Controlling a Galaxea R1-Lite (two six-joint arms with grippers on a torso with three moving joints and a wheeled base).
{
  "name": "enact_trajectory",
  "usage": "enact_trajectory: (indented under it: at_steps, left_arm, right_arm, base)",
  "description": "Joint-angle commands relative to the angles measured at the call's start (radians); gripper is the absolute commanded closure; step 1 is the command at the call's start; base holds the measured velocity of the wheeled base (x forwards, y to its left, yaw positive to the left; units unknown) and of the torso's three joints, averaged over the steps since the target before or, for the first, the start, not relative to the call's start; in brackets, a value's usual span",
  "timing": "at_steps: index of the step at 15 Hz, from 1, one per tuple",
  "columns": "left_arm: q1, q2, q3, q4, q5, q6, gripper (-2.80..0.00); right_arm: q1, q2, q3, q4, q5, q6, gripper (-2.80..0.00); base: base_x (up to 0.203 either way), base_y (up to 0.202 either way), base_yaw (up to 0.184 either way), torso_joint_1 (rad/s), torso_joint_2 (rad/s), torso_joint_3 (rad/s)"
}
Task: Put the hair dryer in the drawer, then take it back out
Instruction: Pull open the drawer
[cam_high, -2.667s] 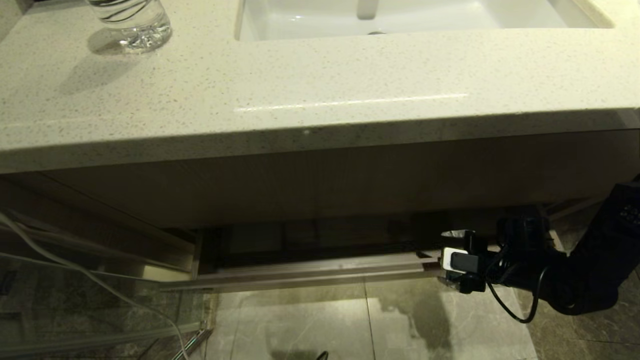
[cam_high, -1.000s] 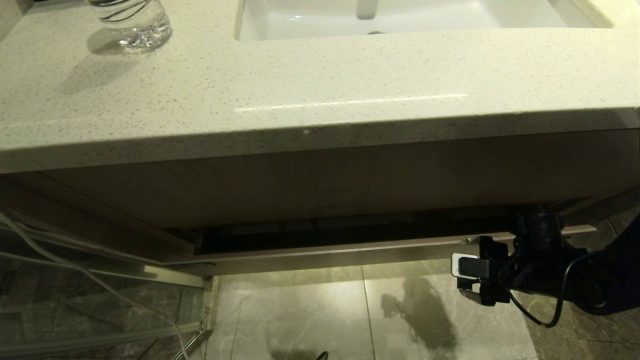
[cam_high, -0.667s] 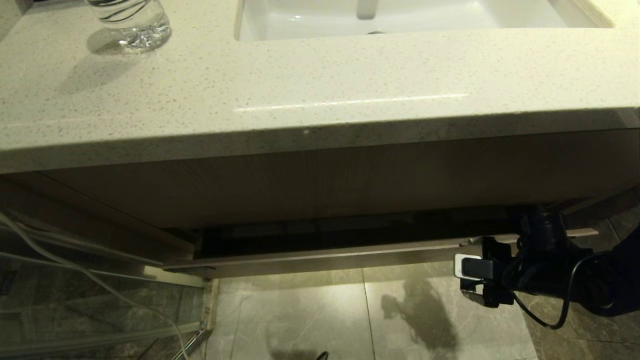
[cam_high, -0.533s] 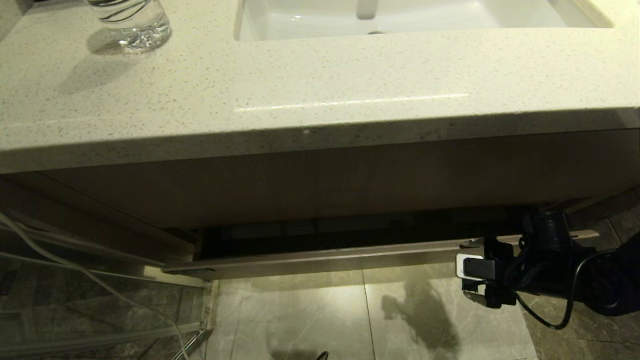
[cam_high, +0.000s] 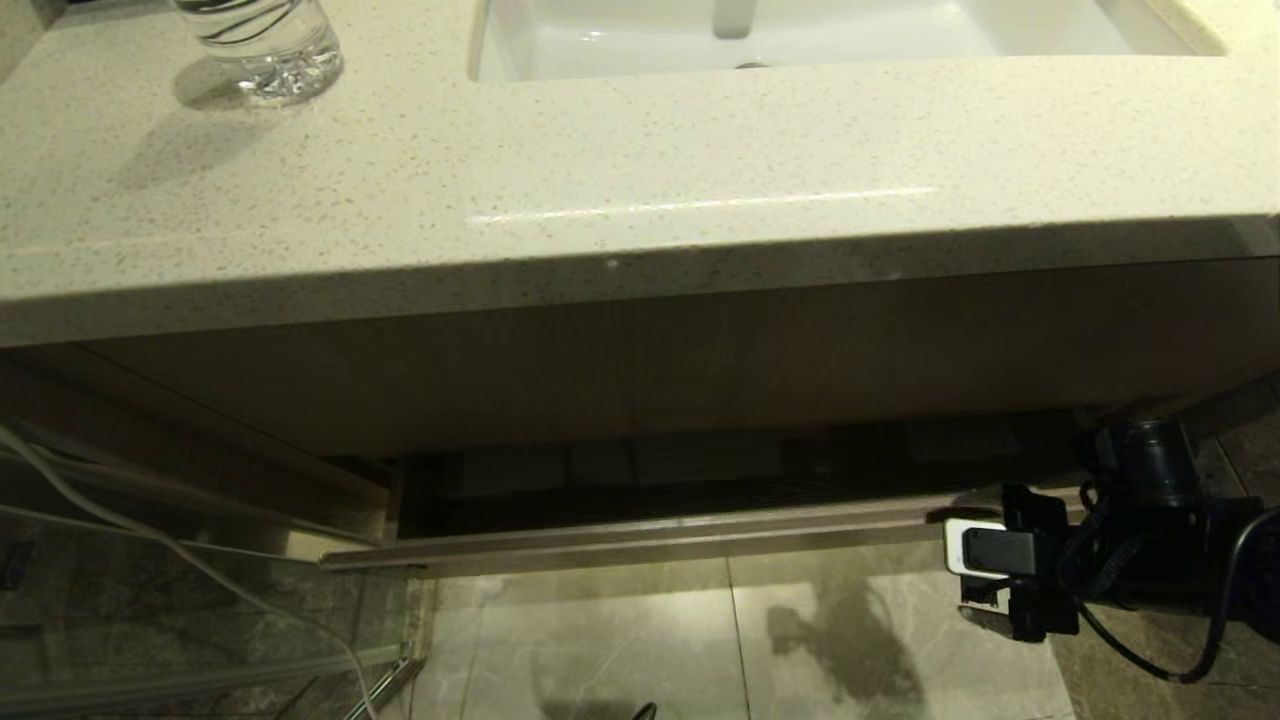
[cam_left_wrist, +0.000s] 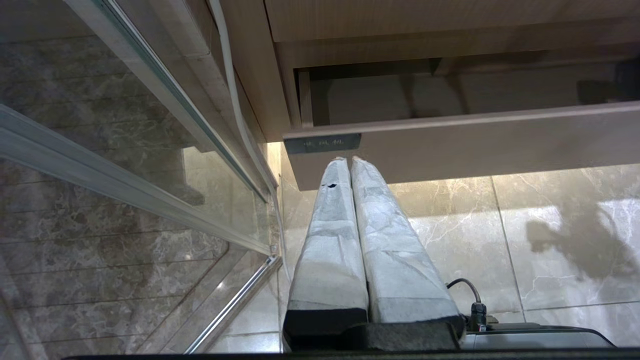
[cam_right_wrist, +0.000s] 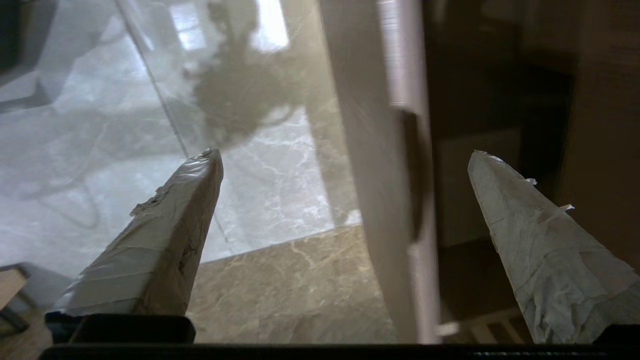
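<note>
head view puts your right gripper at the right end of the drawer, and that front strip now sits further out from under the wood panel than it did a second ago, showing more of the dark inside. right wrist view has the front strip passing between the taped fingers, which stand spread wide and clamp nothing. your left gripper hangs with its fingers pressed together, near the drawer's other end. you cannot see the hair dryer in any view. i'd judge you are mid-pull, with the dryer step undone.
</note>
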Motion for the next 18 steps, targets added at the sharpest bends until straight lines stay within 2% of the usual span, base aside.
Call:
enact_trajectory:
  at_steps: [1, 5, 8, 9, 10, 14, 18]
  left_arm:
    - [0.0, 0.0, 0.0, 0.0, 0.002, 0.0, 0.0]
    - [0.0, 0.0, 0.0, 0.0, 0.0, 0.0, 0.0]
    - [0.0, 0.0, 0.0, 0.0, 0.001, 0.0, 0.0]
    - [0.0, 0.0, 0.0, 0.0, 0.0, 0.0, 0.0]
    - [0.0, 0.0, 0.0, 0.0, 0.0, 0.0, 0.0]
    - [0.0, 0.0, 0.0, 0.0, 0.0, 0.0, 0.0]
    - [0.0, 0.0, 0.0, 0.0, 0.002, 0.0, 0.0]
  right_arm:
    - [0.0, -0.081, -0.002, 0.005, -0.001, -0.01, -2.8]
    - [0.002, -0.218, 0.017, 0.06, 0.004, 0.004, -2.8]
    - [0.002, -0.342, 0.027, 0.155, 0.009, 0.019, -2.8]
    - [0.002, -0.375, 0.028, 0.184, 0.01, 0.025, -1.16]
    - [0.003, -0.406, 0.033, 0.202, 0.012, 0.024, 0.0]
    - [0.02, -0.555, 0.044, 0.29, 0.02, 0.049, 0.0]
    - [0.024, -0.757, 0.01, 0.454, 0.025, 0.073, 0.0]
  base:
    - [0.0, 0.0, 0.0, 0.0, 0.0, 0.0]
    - [0.0, 0.0, 0.0, 0.0, 0.0, 0.0]
    - [0.0, 0.0, 0.0, 0.0, 0.0, 0.0]
    - [0.0, 0.0, 0.0, 0.0, 0.0, 0.0]
    - [0.0, 0.0, 0.0, 0.0, 0.0, 0.0]
    - [0.0, 0.0, 0.0, 0.0, 0.0, 0.0]
    - [0.0, 0.0, 0.0, 0.0, 0.0, 0.0]
